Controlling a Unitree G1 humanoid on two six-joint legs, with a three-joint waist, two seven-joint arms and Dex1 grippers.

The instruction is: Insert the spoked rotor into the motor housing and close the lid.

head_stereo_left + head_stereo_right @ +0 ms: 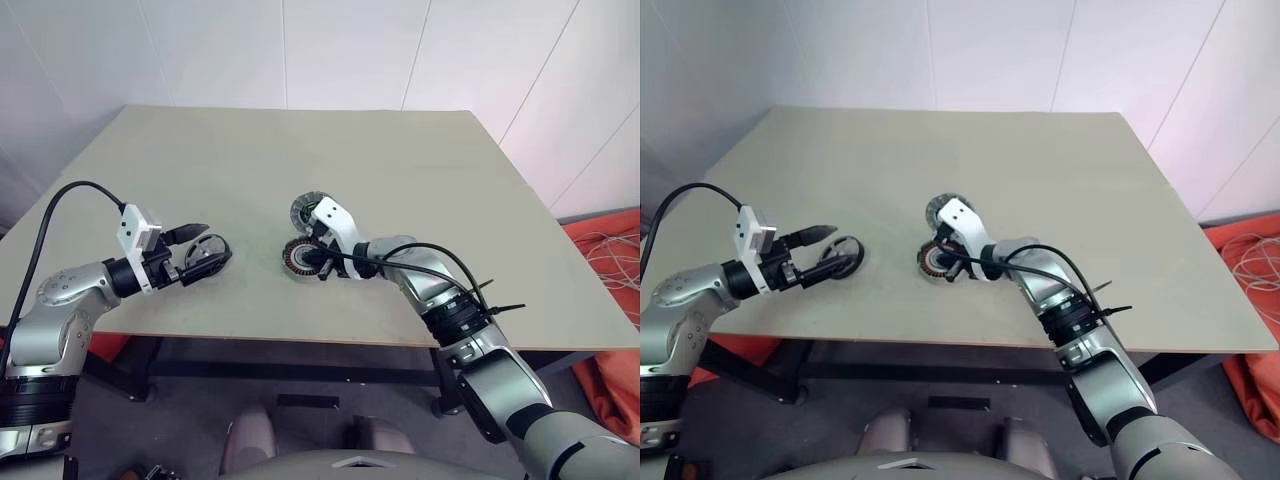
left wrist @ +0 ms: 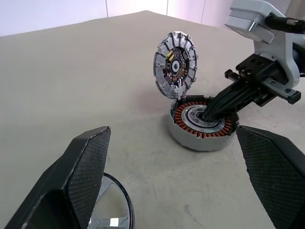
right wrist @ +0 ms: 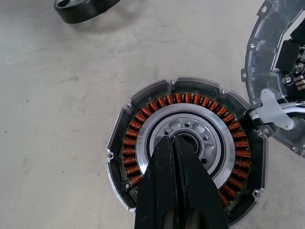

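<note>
1. Our right gripper (image 3: 174,140) is pinched shut, tips poking into the motor housing (image 3: 143,117) centre hub.
2. The lid (image 2: 175,65) stands propped open just behind the housing.
3. Our left gripper (image 1: 205,247) sits wide open, holding nothing, with the spoked rotor (image 1: 207,257) right at its fingertips on the table (image 1: 420,170).

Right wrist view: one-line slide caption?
Shut right gripper points into the motor housing hub; hinged lid stands open.
</note>
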